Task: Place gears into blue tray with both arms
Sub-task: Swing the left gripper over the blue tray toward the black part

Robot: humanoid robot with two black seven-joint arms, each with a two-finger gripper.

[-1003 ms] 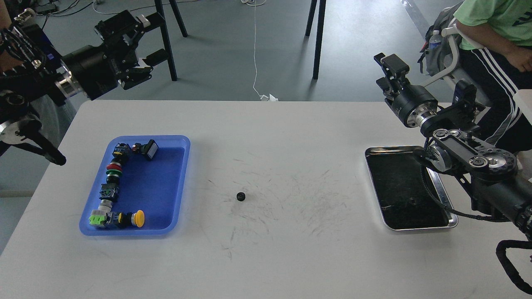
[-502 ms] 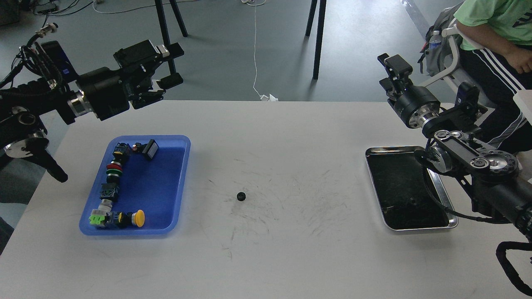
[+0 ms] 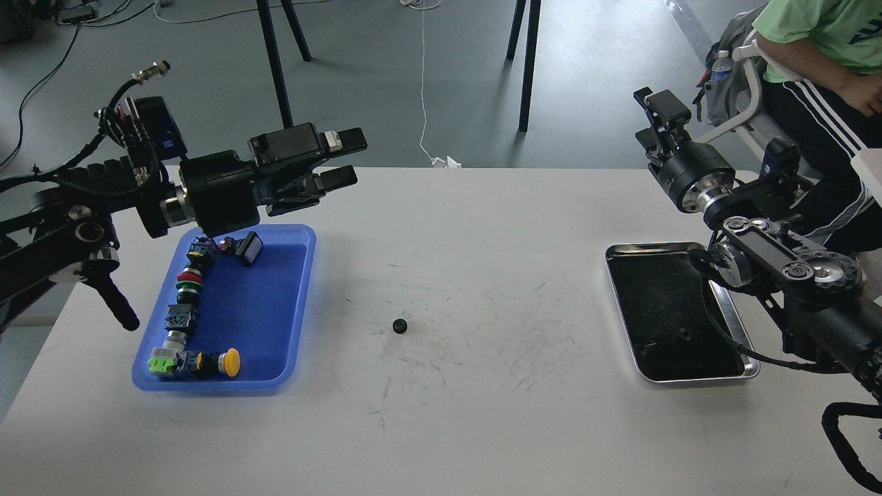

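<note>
One tiny black gear point(image 3: 400, 326) lies on the white table near its middle, to the right of the blue tray point(image 3: 289, 331). The tray holds several colourful push-button switches point(image 3: 186, 303) along its left side. My left gripper point(image 3: 348, 160) hovers above the tray's far right corner, fingers apart and empty, well back and left of the gear. My right gripper point(image 3: 654, 117) is raised beyond the table's far right edge, pointing away; its fingers cannot be told apart.
A shiny steel tray point(image 3: 750, 368) with a dark bottom sits at the right, under my right arm. A seated person point(image 3: 827, 41) is at the far right. Chair legs point(image 3: 527, 62) stand on the floor beyond the table.
My left arm has swung right and down, from beyond the table's far left corner to above the blue tray's far edge. The right gripper drifted slightly right. The gear has not moved.
</note>
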